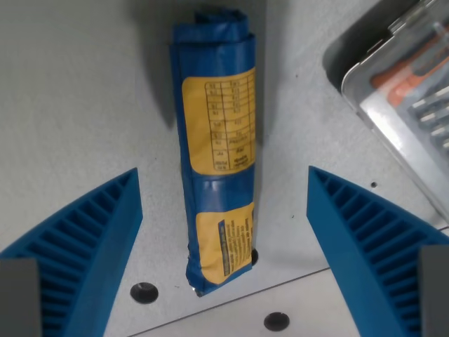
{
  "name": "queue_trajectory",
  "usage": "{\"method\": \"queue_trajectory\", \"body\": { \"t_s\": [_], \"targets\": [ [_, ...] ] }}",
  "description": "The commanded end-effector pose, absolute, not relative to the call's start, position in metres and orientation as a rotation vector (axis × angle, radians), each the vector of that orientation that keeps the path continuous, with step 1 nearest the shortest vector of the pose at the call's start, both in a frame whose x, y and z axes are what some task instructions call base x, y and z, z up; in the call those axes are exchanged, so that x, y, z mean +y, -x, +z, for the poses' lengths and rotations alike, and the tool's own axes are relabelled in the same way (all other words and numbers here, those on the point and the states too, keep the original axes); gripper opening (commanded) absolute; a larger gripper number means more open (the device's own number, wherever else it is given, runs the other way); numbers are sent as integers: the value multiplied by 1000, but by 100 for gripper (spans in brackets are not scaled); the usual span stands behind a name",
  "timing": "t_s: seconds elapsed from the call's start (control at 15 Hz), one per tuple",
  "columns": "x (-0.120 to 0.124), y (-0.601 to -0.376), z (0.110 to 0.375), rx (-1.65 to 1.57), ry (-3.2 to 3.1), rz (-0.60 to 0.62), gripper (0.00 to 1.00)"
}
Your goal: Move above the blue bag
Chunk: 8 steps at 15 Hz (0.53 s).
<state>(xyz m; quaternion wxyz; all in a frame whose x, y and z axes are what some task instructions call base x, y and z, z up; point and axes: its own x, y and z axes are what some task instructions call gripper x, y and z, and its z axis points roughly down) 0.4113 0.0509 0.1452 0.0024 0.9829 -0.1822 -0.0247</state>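
The bag (pixel 215 151) is seen lying on the table (pixel 77 105), centred between the spread, empty jaws of the gripper (pixel 223 184). Hover step is judged nearly done; only slight centring along the roll is called for.

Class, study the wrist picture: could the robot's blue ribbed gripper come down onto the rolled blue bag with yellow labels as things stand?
Probably yes. The blue ribbed gripper is open, its fingers either side of the rolled blue bag with yellow labels, and nothing covers it. The clear plastic tool case lies well aside.
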Motion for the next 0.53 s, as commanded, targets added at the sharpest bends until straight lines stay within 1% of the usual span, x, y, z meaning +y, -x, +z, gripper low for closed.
{"method": "queue_trajectory", "body": {
  "t_s": [0.07, 0.53],
  "targets": [
    [57, -405, 140, -624, -3100, 63, 100],
    [57, -402, 138, -619, -3101, 64, 100]
  ]
}}
